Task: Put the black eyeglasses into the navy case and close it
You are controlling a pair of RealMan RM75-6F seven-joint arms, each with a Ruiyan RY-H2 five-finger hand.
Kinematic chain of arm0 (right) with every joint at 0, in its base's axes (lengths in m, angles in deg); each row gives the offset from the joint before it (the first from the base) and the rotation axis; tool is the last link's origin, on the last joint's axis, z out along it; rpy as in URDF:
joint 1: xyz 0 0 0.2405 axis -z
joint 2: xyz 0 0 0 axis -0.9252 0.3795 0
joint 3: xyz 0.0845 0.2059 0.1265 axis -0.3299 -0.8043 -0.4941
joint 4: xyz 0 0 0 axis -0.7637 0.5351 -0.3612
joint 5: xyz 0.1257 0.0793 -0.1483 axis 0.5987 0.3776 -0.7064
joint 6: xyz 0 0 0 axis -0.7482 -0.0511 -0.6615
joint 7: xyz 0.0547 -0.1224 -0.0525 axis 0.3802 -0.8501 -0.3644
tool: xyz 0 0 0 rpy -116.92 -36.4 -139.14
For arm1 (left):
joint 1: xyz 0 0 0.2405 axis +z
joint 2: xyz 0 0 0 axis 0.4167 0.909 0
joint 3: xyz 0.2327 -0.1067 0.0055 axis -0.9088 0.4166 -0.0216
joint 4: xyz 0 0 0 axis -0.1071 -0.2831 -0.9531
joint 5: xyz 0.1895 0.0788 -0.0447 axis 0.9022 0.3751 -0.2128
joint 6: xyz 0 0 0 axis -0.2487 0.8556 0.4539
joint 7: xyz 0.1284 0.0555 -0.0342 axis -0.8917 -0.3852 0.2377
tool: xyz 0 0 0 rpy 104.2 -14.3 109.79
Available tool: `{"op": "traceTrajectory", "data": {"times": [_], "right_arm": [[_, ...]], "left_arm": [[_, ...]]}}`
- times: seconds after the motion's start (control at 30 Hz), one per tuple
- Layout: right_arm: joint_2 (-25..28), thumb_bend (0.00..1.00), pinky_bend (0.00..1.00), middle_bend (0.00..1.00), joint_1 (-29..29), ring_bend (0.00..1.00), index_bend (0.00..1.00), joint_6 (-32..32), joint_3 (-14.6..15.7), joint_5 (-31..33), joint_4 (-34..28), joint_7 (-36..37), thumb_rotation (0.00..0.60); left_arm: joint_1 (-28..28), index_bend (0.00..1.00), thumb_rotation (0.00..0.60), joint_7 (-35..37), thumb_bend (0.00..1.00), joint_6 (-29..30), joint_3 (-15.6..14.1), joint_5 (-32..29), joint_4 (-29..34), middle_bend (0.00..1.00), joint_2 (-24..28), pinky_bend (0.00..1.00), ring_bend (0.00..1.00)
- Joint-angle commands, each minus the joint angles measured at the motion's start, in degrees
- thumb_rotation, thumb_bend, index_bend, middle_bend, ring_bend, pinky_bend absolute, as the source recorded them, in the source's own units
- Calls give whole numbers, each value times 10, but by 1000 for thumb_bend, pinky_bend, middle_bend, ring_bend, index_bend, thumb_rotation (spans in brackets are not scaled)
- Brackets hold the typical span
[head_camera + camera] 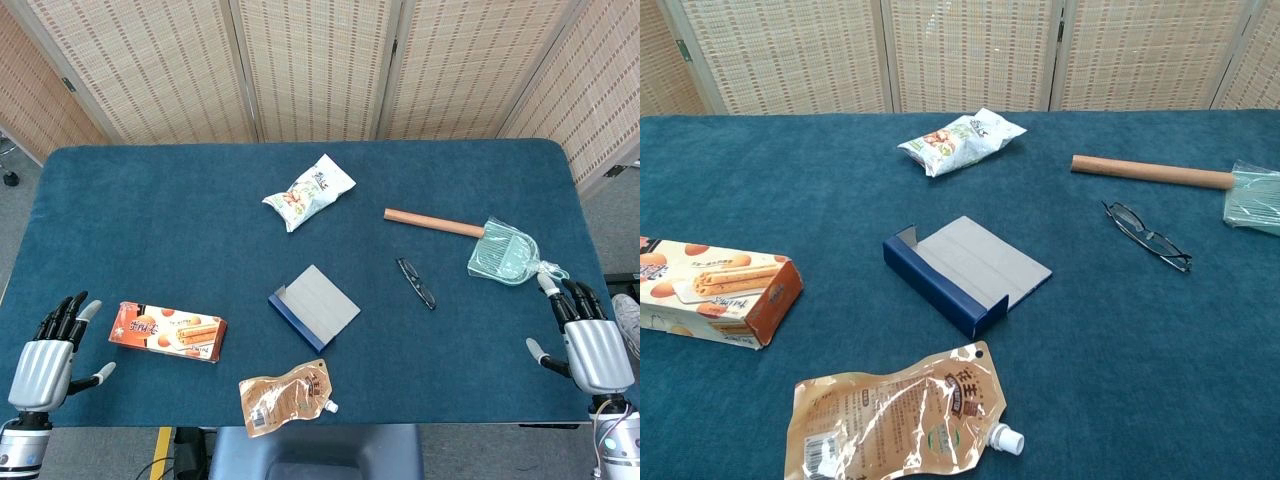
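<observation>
From the head view I have my left hand (50, 350) parked at the near left edge of the table (150, 200), fingers spread and holding nothing. Just to its right lies the biscuit box (168, 332), and further along, at the near edge, a brown pouch (285, 393). The case (314, 306) sits mid-table, lying open with its grey lining up and its navy wall on the near side; beyond it is a snack bag (309, 192). Right of the case, apart from it, the glasses (416, 283) lie folded on the cloth, untouched. Past them is a dustpan (470, 238) with a wooden handle (its green pan is nearest my right side). My right hand (585, 340) hovers at the near right edge, fingers apart, empty too. So I judge the task has not begun: the first step, picking up the glasses, is still to come. The next move calls for the right hand, being nearer, to reach inward and pinch the thin frame off the soft cloth, then carry it left to the case.
</observation>
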Motion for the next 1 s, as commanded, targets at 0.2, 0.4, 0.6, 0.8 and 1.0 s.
{"op": "traceTrajectory", "data": {"times": [0.2,0.4,0.6,0.8,1.0], "right_arm": [[-3,261,86,212,-3,131,29,0,0,-6,6,4,600],[-4,261,86,212,-2,131,29,5,1,-9,8,8,600],[-2,261,101,219,-6,131,33,0,6,-21,11,12,600],[5,261,175,261,-31,167,44,-18,9,-58,0,-5,600],[10,261,258,323,-83,281,66,-66,4,-105,-31,-44,600]], "left_arm": [[1,146,600,-6,189,-2,-1,-5,1,58,-2,176,41],[4,146,600,-6,188,3,-2,-4,5,58,2,176,41],[6,146,600,-8,188,6,-3,-2,9,58,5,176,41],[6,148,600,-10,189,6,-4,1,14,58,8,176,41],[9,149,600,-8,189,11,-5,1,14,58,10,176,41]]}}
